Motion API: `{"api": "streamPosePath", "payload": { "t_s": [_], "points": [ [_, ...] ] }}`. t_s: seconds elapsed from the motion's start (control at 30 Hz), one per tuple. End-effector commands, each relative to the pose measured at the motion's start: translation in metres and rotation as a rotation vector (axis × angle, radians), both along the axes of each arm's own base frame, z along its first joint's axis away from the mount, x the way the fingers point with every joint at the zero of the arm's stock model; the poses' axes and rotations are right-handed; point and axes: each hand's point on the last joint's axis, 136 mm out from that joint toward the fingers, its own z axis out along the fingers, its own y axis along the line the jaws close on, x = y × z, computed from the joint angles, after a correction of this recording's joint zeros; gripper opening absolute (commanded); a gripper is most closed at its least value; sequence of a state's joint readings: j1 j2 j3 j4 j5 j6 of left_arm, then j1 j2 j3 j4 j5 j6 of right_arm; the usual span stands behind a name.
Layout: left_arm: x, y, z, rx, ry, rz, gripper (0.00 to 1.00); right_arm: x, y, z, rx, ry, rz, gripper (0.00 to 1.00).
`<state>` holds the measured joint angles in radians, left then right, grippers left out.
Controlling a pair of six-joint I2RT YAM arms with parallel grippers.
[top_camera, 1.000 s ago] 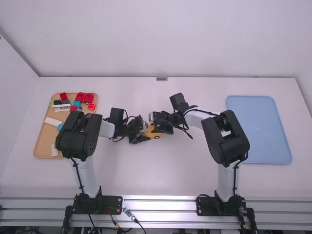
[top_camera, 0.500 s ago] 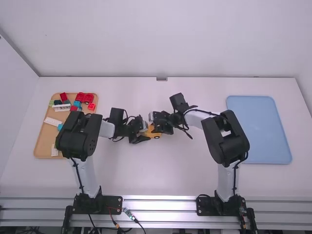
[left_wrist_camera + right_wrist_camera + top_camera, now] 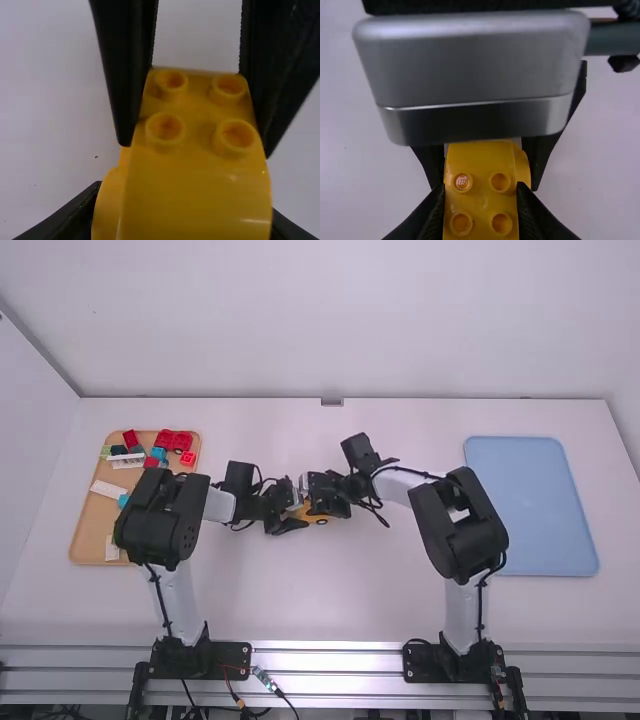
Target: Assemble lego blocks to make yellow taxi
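At the middle of the table in the high view, the left gripper point(image 3: 293, 513) and the right gripper point(image 3: 314, 496) meet at a yellow block car point(image 3: 317, 519). The left wrist view has the left gripper point(image 3: 184, 212) shut on the rounded yellow body point(image 3: 195, 197); the other gripper's black fingers flank its studded part. In the right wrist view, the right gripper point(image 3: 481, 197) is shut on the studded yellow block point(image 3: 481, 200), a finger against each side. Beyond it is the silver housing of the left gripper. The car's underside is hidden.
At the left, an orange-brown tray point(image 3: 88, 530) holds red, blue, green and white blocks, partly behind the left arm. A flat blue tray point(image 3: 530, 505) lies at the right. The back wall point(image 3: 330, 330) rises behind the table.
The right arm and its gripper have shifted slightly left, closer to the left gripper, over the yellow car. The left arm has kept still.
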<state>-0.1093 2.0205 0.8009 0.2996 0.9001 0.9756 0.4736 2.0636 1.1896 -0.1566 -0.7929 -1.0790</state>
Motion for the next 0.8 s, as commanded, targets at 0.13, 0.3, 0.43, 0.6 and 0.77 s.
{"api": "streamPosePath", "payload": {
  "t_s": [0.13,0.3,0.43,0.6,0.77],
  "points": [
    [-0.004,-0.002,-0.003,-0.010,0.019,-0.010,0.54,0.001,-0.006,-0.013,-0.042,0.011,-0.023,0.00],
    [-0.005,-0.002,-0.003,-0.013,0.021,-0.012,0.54,0.001,-0.008,-0.017,-0.068,0.013,-0.033,0.00],
    [-0.005,-0.002,-0.003,-0.012,0.022,-0.011,0.54,0.002,-0.010,-0.022,-0.080,0.014,-0.036,0.00],
    [-0.005,-0.003,-0.003,-0.013,0.022,-0.012,0.53,0.005,-0.012,-0.023,-0.092,0.001,-0.044,0.00],
    [-0.006,-0.002,-0.003,-0.014,0.031,-0.009,0.53,0.007,-0.015,-0.027,-0.122,-0.009,-0.053,0.00]
  ]
}}
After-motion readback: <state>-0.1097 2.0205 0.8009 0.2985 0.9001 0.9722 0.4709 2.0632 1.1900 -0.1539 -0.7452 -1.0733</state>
